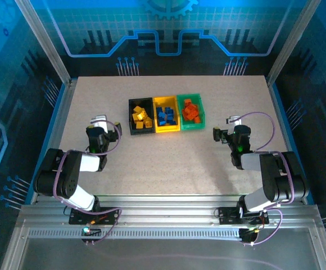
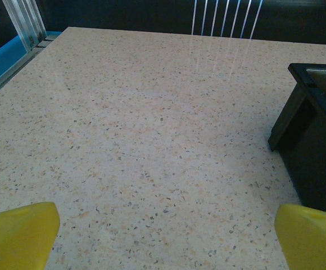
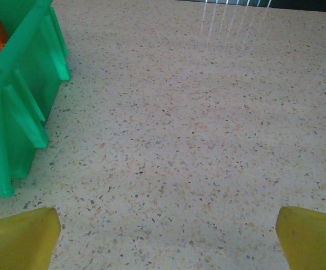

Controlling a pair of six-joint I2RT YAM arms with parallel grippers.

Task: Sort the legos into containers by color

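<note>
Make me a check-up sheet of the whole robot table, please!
Surface: speckled table, no loose bricks seen.
Job's things: black bin holds yellow bricks; yellow bin holds blue bricks; green bin holds orange bricks. The bins sit in a row.
Clutter: nothing seen.
Grippers: left gripper and right gripper both open and empty, over bare table.
Cables: purple cables loop along each arm.
Surroundings: metal frame posts, blue walls.

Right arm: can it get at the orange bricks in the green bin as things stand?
Probably yes. The green plastic open-top bin sits just ahead-left of the right arm, with bare speckled table between them. Its jaws are wide open, and the small orange plastic bricks lie exposed from above.
</note>
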